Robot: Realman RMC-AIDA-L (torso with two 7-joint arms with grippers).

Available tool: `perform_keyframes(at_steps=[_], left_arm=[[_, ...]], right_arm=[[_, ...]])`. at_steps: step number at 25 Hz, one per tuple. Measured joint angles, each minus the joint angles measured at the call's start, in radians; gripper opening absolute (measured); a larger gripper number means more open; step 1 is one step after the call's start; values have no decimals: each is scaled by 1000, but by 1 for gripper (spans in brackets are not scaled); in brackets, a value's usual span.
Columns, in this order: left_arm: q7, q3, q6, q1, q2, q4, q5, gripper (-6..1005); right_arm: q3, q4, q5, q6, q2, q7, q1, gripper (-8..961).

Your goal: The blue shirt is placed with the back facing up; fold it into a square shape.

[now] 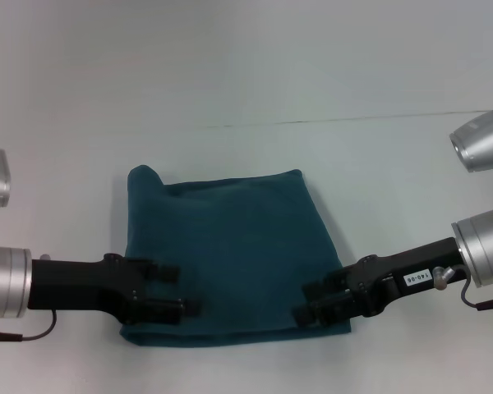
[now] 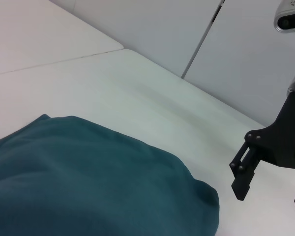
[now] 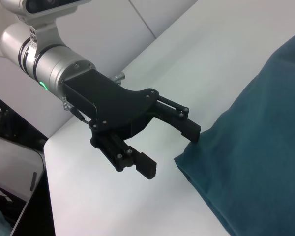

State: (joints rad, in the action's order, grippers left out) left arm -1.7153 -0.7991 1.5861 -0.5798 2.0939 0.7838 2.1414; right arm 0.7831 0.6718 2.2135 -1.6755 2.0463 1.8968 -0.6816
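Observation:
The blue shirt [image 1: 230,254] lies folded into a rough rectangle in the middle of the white table [image 1: 246,82]. One rounded corner sticks up at its far left. My left gripper [image 1: 177,289] is open at the shirt's near left edge, with nothing between its fingers. The right wrist view shows this left gripper [image 3: 169,150] just off the shirt's [image 3: 255,147] corner. At the shirt's near right corner my right gripper [image 1: 311,302] is open too. The left wrist view shows the right gripper's finger [image 2: 243,172] beside the cloth [image 2: 88,182], apart from it.
A seam [image 1: 353,120] runs across the table behind the shirt. The table's edge [image 3: 46,147] drops off behind the left arm in the right wrist view. Bare white surface surrounds the shirt.

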Motion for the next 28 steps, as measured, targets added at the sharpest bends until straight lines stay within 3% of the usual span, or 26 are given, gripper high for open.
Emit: perform_keyframes(at_steps=[28], left_arm=[[0, 0, -9, 3, 1, -6, 8, 824]], right_arm=[[0, 2, 0, -2, 2, 2, -1, 724]])
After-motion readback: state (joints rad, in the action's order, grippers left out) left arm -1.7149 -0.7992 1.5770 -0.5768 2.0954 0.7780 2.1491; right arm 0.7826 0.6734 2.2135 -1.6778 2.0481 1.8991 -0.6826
